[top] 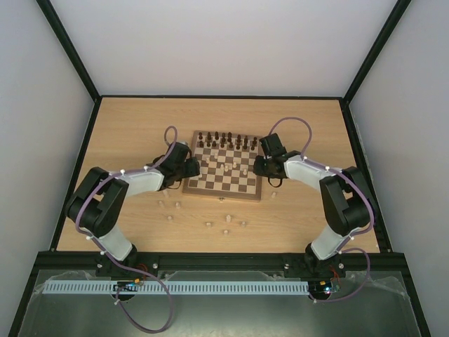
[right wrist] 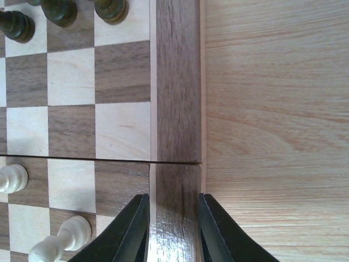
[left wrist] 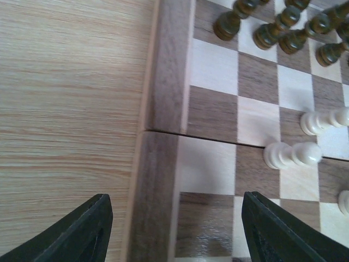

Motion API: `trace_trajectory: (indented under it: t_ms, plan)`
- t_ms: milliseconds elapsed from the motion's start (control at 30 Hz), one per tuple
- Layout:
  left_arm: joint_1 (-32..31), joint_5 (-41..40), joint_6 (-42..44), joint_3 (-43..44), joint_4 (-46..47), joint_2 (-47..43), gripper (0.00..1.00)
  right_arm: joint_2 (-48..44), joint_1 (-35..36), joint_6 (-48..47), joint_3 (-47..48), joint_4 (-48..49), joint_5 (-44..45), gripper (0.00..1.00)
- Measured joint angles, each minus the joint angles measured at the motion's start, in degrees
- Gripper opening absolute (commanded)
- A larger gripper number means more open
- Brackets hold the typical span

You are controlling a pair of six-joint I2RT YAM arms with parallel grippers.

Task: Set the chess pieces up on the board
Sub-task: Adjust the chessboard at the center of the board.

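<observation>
Plainly the pale chess pieces [top: 228,219] are only partly dealt with. Several are scattered on the table [top: 126,126] just in front of the board [top: 223,195], apart from one another; a few more sit on its middle squares. In the top view they are too small to give a heading. The nearest pale piece [left wrist: 292,154] in the left wrist view runs base-left to head-right, though from that slant I cannot tell whether it stands or lies.

The board sits mid-table, roughly square to the arms. Being square it has no long axis, but its fold seam runs left to right, from one gripper toward the other. The dark pieces [top: 223,138] crowd the far ranks, so the bare near ranks, facing the arm bases, are by my reckoning the pale side's home.

The right gripper [right wrist: 173,196] is closing over the board's right frame, one finger on the inner side and one on the table side; I judge this a hold to steady or square the board, not a pick. The left gripper [left wrist: 175,195] is spread wide astride the left frame, one finger over the table and the other over the squares; it grasps nothing and looks ready to take the opposite edge.
</observation>
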Motion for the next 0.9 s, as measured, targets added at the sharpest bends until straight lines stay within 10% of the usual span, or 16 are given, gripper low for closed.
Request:
trace_trajectory:
  t_ms: [900]
  plan:
    - [-3.6, -1.7, -0.9, 0.0, 0.5, 0.0, 0.68, 4.4, -2.4, 0.2, 4.1, 2.3, -1.5, 0.24]
